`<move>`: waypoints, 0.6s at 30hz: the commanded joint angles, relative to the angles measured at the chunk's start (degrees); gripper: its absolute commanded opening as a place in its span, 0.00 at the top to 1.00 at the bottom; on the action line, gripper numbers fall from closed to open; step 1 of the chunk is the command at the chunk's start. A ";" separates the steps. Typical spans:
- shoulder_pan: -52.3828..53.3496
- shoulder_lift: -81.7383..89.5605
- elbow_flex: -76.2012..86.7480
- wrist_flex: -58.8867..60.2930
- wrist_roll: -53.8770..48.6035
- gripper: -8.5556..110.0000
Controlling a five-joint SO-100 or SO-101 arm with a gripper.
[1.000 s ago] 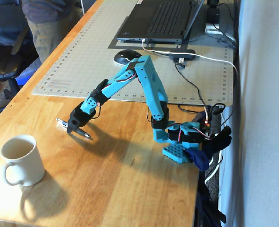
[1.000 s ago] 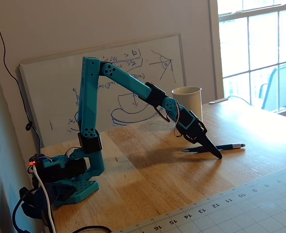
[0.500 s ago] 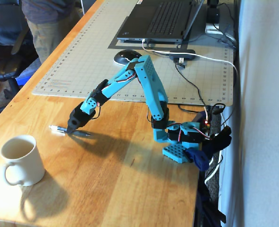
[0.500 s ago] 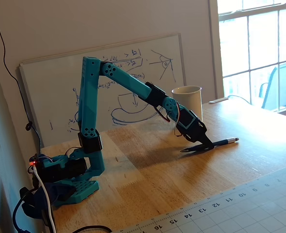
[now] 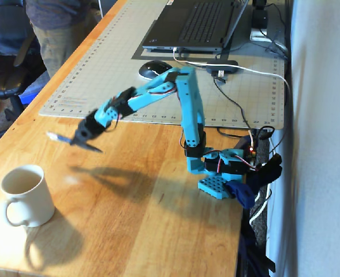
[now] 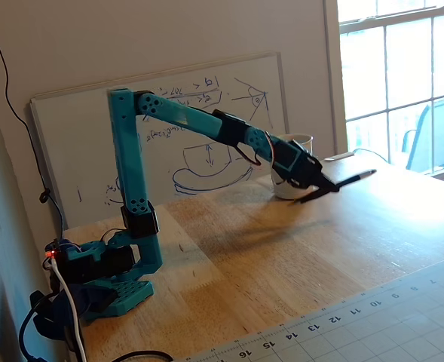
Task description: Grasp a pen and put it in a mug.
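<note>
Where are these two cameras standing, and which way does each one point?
A fixed view: high off the wooden table's near end, looking down its length toward the laptop; whole turquoise arm shows.
Another fixed view: low on the table by the ruled cutting mat, facing the whiteboard and window; whole arm shows.
Shared: the black gripper holding the slim dark pen aloft, and the cream-white ceramic mug.

One fixed view looks down from high past the table's (image 5: 158, 231) end; the other sits low at the opposite side, facing the whiteboard (image 6: 169, 136). Both share the arm (image 5: 184, 115), at twelve o'clock.
</note>
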 commanded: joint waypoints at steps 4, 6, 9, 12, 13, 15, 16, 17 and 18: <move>-3.34 20.39 0.88 -0.70 -0.70 0.92; -4.39 25.14 1.05 -0.70 -3.34 0.92; -6.24 30.50 1.23 -0.26 -11.95 0.92; -7.91 34.54 3.87 0.09 -25.22 0.92; -8.44 35.60 5.19 0.09 -30.23 0.92; -9.40 37.62 7.82 0.09 -40.69 0.92; -9.76 38.67 9.05 0.09 -45.97 0.92; -10.11 39.55 10.28 0.09 -51.06 0.92; -10.37 40.25 11.60 0.18 -55.72 0.92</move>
